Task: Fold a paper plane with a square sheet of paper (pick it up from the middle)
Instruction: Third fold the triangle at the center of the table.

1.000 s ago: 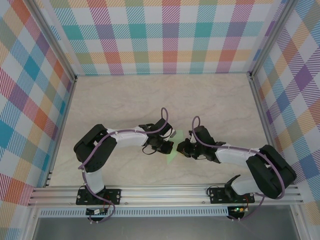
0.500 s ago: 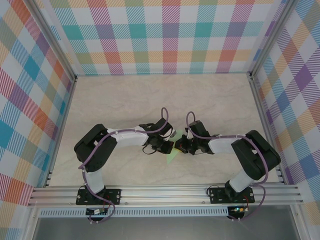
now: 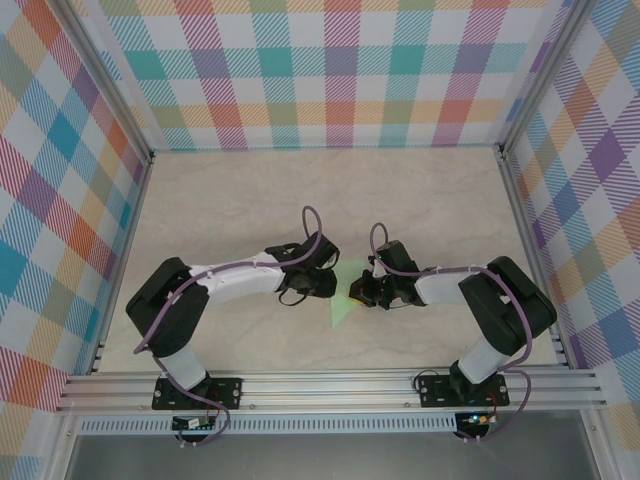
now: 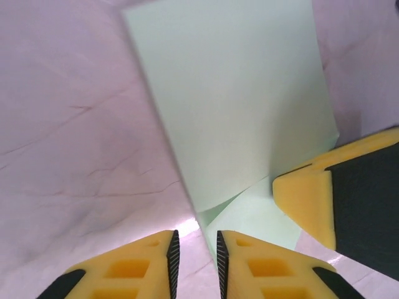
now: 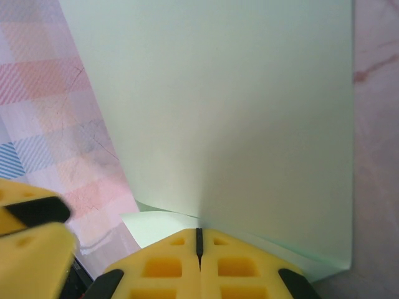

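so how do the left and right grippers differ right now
The left gripper has its jaws slightly apart; the right gripper has them pressed shut. The left clamps nothing, while the right pinches the square sheet of paper by its edge. Both have yellow fingers and sit close to the sheet.

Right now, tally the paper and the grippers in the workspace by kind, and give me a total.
Mint-green paper sheet: 1
Grippers: 2 (left gripper, right gripper)
Total: 3
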Tool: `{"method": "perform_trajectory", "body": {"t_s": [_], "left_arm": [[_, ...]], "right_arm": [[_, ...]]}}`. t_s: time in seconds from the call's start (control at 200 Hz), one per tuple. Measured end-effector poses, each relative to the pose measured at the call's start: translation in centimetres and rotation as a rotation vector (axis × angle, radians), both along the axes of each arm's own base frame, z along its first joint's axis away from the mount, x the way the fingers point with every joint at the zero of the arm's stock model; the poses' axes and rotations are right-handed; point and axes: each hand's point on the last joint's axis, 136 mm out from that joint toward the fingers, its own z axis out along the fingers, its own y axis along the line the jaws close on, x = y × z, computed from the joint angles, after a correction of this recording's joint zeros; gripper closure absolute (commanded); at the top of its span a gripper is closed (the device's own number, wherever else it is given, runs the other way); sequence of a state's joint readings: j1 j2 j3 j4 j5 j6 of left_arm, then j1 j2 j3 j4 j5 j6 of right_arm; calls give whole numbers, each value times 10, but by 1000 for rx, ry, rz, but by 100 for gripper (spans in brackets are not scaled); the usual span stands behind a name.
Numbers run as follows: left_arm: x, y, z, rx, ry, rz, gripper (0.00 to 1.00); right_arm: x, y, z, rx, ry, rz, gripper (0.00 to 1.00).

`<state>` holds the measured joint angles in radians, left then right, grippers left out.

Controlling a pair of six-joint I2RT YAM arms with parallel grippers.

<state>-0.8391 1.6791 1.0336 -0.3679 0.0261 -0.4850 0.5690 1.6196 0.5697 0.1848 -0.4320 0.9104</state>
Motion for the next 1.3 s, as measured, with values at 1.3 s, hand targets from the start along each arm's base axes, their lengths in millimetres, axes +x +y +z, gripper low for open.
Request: {"method": "perform_trajectory", "body": {"t_s": [1.3], "left_arm": [[-2, -26, -37, -148, 98, 177, 98]], "right_arm": [[-8, 6, 35, 72, -37, 21, 94]]}}
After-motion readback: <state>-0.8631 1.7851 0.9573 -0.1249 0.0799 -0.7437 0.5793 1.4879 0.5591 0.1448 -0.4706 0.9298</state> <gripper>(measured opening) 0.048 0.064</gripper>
